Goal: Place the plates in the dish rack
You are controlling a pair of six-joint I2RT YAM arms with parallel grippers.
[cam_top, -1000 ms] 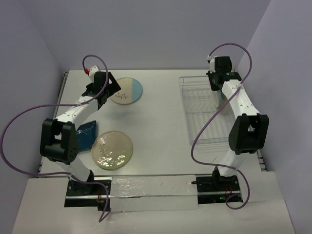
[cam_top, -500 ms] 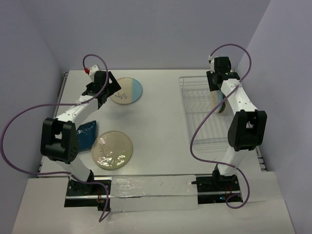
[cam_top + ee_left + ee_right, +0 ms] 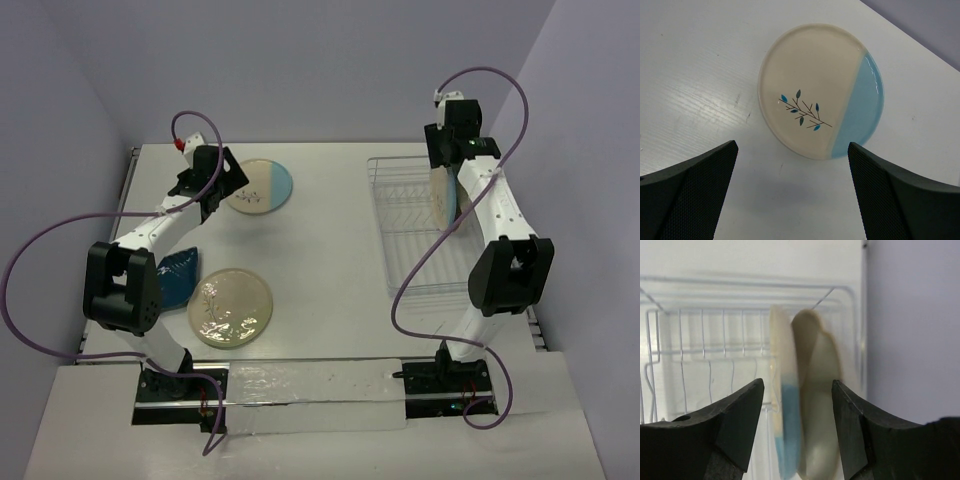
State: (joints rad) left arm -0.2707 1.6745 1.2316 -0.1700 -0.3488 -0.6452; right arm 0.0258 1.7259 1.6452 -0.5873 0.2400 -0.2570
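1. My left gripper [image 3: 791,148] hangs wide open over the sprig plate [image 3: 810,85], which lies flat on the table [image 3: 690,75].
2. My right gripper [image 3: 797,385] is loose, jaws apart either side of the blue-edged plate [image 3: 786,410] and cream plate [image 3: 817,375], both on edge in the dish rack [image 3: 700,335].
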